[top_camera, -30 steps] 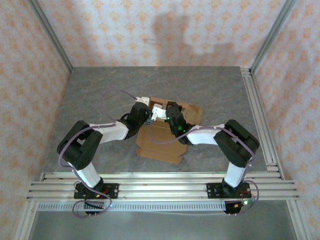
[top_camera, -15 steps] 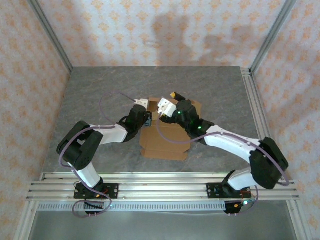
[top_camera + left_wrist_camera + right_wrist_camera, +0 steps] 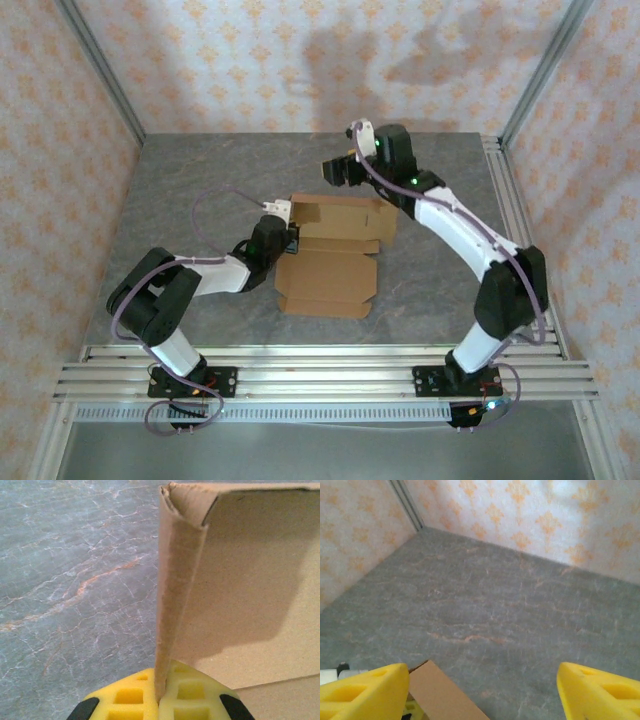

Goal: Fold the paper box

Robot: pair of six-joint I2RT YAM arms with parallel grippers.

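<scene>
- The left gripper pinches the paper box by its upright left wall edge.
- The right gripper, spread, hangs over open counter beyond the far edge.

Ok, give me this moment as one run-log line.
left gripper: shut on upright left flap of paper box | right gripper: open, holding nothing, past the box's far edge | box: partly folded, base flat on table

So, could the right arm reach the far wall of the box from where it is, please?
Probably yes: the right end effector hangs open just beyond the box, with bare table between; the left end effector grips only the left wall.
</scene>
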